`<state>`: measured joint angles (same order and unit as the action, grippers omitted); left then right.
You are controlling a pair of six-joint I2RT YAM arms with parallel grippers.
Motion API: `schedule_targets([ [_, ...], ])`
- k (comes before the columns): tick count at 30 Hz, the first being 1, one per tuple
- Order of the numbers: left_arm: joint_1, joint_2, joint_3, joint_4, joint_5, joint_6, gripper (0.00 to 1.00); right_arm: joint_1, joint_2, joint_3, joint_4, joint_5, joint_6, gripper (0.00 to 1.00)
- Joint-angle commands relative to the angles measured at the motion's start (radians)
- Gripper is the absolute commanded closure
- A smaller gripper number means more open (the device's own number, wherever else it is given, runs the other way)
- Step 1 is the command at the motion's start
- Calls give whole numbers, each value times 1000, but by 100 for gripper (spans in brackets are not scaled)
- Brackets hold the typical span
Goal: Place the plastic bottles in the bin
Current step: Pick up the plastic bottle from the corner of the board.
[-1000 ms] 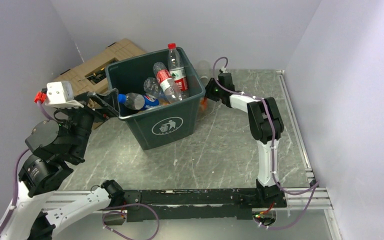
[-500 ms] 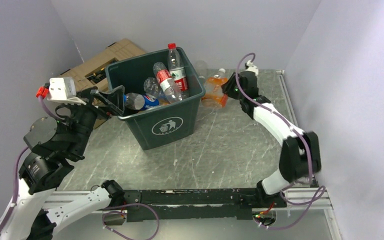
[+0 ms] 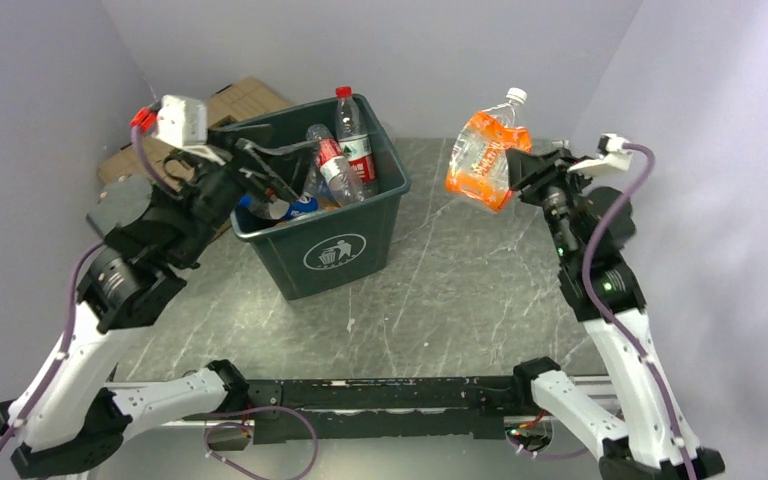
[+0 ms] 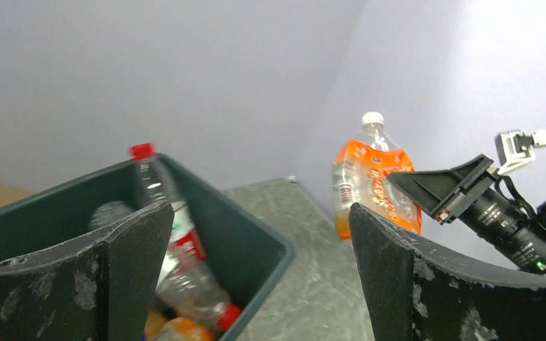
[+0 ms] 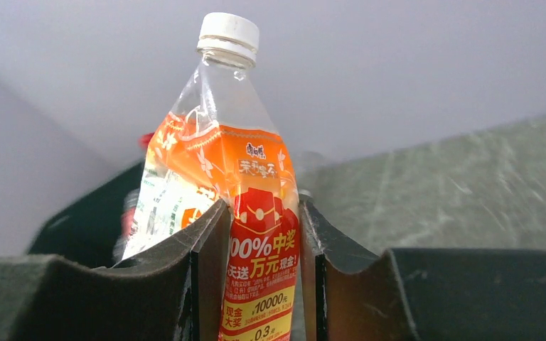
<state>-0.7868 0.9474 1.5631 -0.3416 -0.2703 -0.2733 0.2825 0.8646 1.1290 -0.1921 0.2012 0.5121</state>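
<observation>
- The right gripper (image 3: 516, 168) is clamped on an orange-labelled bottle (image 3: 480, 160), its fingers closed in against the label on both sides. The white cap points up and away from the arm.
- That bottle hangs in the air, well above the table (image 3: 460, 290) and off to the right of the bin (image 3: 290, 262). There is open space between it and the bin's right rim.
- The right-hand wall (image 3: 720, 200) stands close behind the right arm, so there is less room on that side.
- The left gripper (image 3: 285, 168) is spread wide with nothing between its fingers. It hovers over the bin's left rim, above the bottles inside.
- In the bin, a red-capped bottle (image 3: 353, 130) leans against the back corner, its cap rising above the rim. Another red-labelled one (image 3: 332, 162) slants beside it, and a blue-labelled bottle (image 3: 282, 204) lies low near the left wall.
- A tan case (image 3: 245, 98) sits just behind the bin's left rear corner.
- The table in front of and to the right of the bin shows bare grey stone.
</observation>
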Motion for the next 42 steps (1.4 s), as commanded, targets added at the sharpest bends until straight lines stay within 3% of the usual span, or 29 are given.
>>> schedule_targets([
  [1,0,68,69,89,316,-59,0,2,-102,3,117,-333,-39,100],
  [5,0,170,171,55,638,-103,0,3,-162,-25,258,-605,17,100],
  [8,0,210,187,84,769,-154,0,3,-187,-50,353,-712,69,100],
  [17,1,244,100,238,899,-273,1,3,-176,-62,480,-782,172,100],
  [24,-5,326,108,296,953,-362,0,4,-166,-49,459,-776,164,100],
  [34,-117,434,194,185,880,-279,2,8,-153,-52,435,-769,143,100],
  [36,-117,422,175,203,863,-279,13,8,-149,-54,423,-769,135,100],
  [40,-118,397,147,224,814,-273,50,8,-153,-59,412,-764,124,100],
  [42,-117,395,147,222,801,-272,60,9,-152,-57,410,-770,119,100],
])
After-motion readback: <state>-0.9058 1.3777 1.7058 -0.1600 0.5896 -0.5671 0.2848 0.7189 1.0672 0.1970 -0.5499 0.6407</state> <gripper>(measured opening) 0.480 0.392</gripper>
